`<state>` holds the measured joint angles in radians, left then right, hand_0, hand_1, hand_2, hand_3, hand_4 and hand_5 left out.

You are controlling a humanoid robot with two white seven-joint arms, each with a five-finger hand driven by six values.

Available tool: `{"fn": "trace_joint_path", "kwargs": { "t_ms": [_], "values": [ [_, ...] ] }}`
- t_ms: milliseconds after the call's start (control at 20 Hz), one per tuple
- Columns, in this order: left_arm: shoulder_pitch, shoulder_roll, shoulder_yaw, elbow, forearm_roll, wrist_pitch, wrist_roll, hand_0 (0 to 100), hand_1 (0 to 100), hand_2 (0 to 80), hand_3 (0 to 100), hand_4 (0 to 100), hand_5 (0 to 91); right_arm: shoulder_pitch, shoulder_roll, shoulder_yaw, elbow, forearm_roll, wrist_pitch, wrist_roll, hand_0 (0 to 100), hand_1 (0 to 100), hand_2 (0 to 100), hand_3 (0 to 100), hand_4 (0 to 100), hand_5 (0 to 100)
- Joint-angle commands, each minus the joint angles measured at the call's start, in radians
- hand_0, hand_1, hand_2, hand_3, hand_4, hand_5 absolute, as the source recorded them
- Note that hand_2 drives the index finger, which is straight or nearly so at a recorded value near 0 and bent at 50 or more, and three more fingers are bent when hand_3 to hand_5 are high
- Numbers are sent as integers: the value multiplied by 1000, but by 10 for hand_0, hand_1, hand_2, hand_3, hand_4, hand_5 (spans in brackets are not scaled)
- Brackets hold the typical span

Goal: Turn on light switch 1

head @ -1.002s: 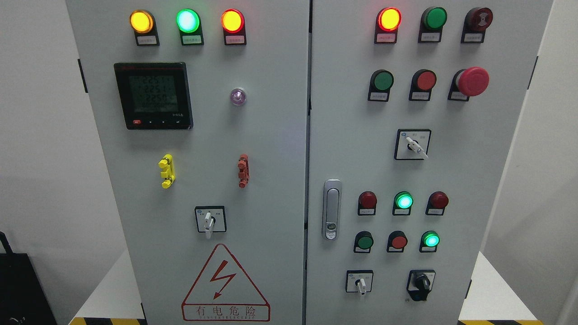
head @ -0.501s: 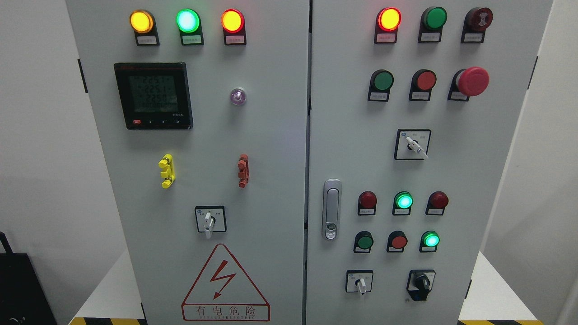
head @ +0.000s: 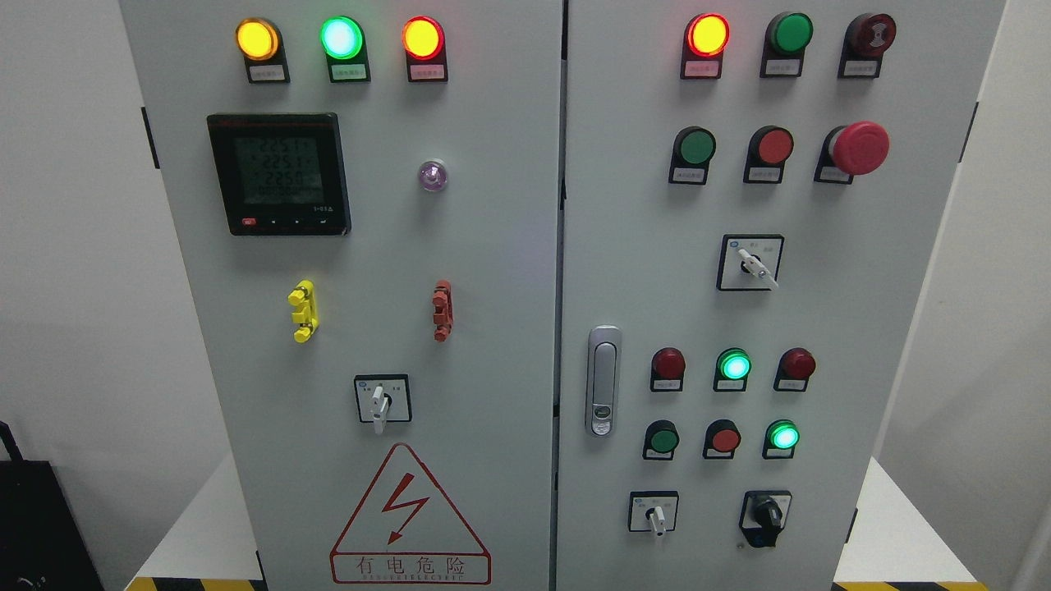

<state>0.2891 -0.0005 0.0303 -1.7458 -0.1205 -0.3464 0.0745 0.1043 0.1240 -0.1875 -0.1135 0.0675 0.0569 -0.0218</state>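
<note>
Which control is light switch 1 cannot be told, labels too small to read, 3 white-handled selector switches on the grey cabinet [head: 493, 246], left door [head: 378, 404], right door middle [head: 754, 264], lower right [head: 655, 517], neither robot hand in view, finger state cannot be told

A grey two-door control cabinet [head: 509, 246] fills the frame. At upper left a black digital meter [head: 279, 174] shows lit numerals; below it, a yellow clip [head: 303, 310] and a red clip [head: 442, 309] sit well apart. A red lightning warning triangle [head: 409, 515] marks the lower middle. A red mushroom stop button [head: 858, 148] stands at upper right, and a silver door latch [head: 603, 381] near the centre seam.
</note>
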Motion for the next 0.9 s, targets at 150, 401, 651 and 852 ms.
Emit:
{"fn": "trace_joint_path", "kwargs": {
  "t_ms": [150,401,651,852],
  "values": [
    [-18,-32,-61,-270,-7,56,19,317,348,473,786,879,792,0,0,-1,0,0,0,0,0,0,0,0,0,0],
    [-67,-35,-107,-274,-7,162,100,306,382,491,808,890,805,0,0,0,0,0,0,0,0,0,0,0,0,0],
    [-137,-69,-165,-279,-21,257,130,233,463,502,834,904,821,0,0,0,0,0,0,0,0,0,0,0,0,0],
    [-179,-79,-174,-281,-65,326,178,205,489,507,846,909,827,0,-1,0,0,0,0,0,0,0,0,0,0,0]
  ]
}}
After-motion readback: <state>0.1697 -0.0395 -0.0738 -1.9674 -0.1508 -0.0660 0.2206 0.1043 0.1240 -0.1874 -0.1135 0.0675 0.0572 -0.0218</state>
